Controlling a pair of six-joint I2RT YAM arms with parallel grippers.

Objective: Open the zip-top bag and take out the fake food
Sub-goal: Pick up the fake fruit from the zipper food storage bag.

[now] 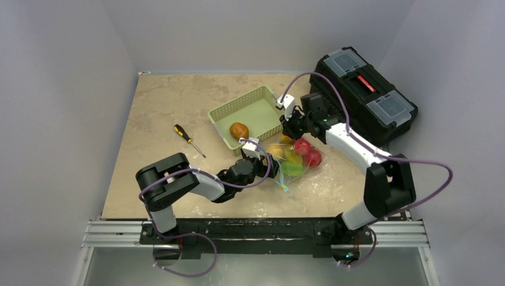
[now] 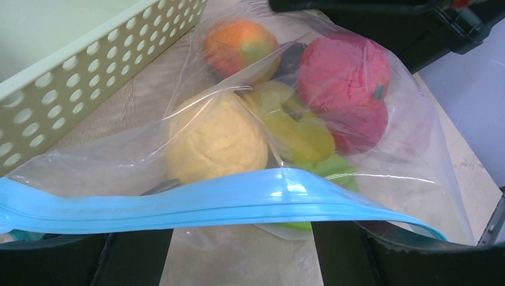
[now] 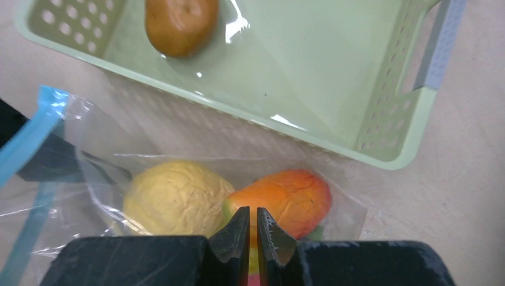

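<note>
Bag (image 1: 293,162) lay near the table's (image 1: 161,107) middle, zipper strip (image 2: 178,202) toward the near edge across the spread-open left gripper (image 2: 241,256), fake food (image 2: 217,140) inside, right gripper (image 3: 251,232) clenched over its far end by the basket (image 1: 235,100), where it might slip free and stay full.

Zip-top bag (image 1: 293,162) just before basket (image 1: 256,113), fake food (image 1: 305,156) inside; screwdriver (image 1: 189,140) left of basket; toolbox (image 1: 364,92) right.
</note>
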